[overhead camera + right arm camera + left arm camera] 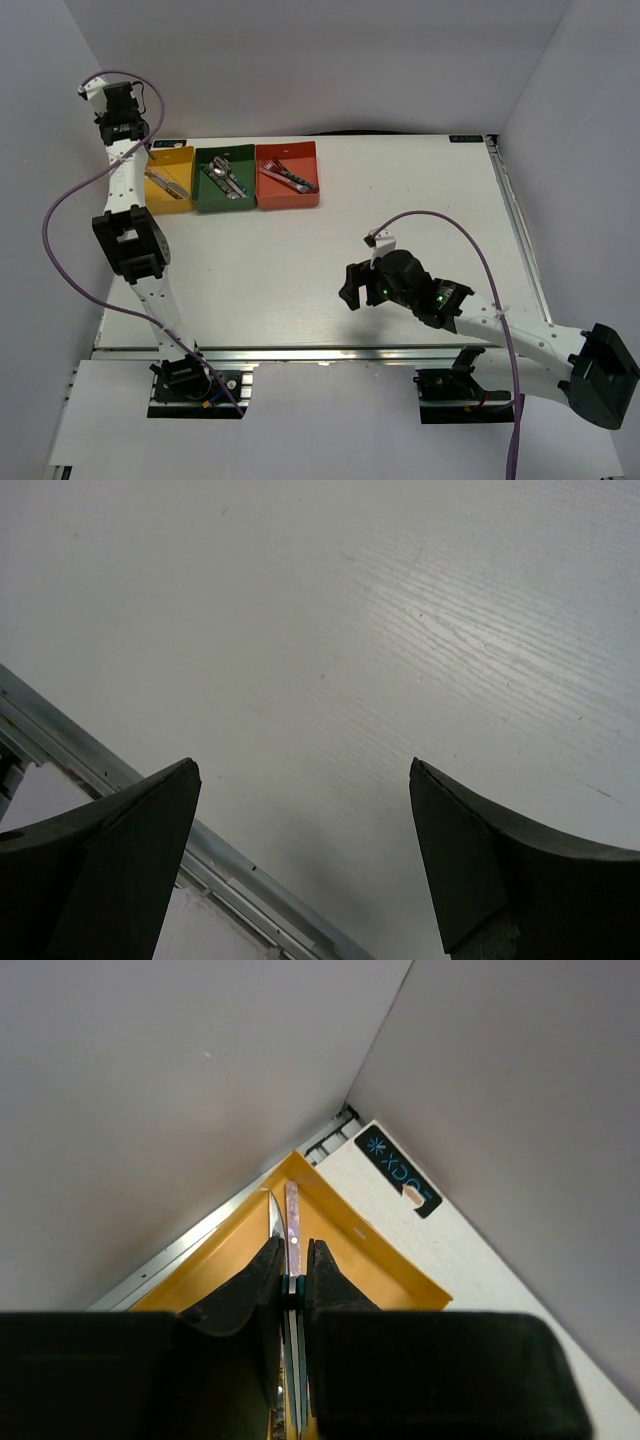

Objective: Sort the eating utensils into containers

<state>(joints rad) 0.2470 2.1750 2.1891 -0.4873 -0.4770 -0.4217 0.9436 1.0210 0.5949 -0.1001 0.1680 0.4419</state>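
Three small square plastic bins are lined up at the far left of the white tabletop [400,200].
A slim metal utensil with a pinkish handle [293,1210] is clenched in the left tool [293,1260] over the yellow bin [178,160]. Shiny utensils [228,178] are seen in the dark green bin [205,200] and the red-orange bin [290,197]. The right tool [302,770] is released, jaws wide apart, over the tabletop, well apart from the bins.
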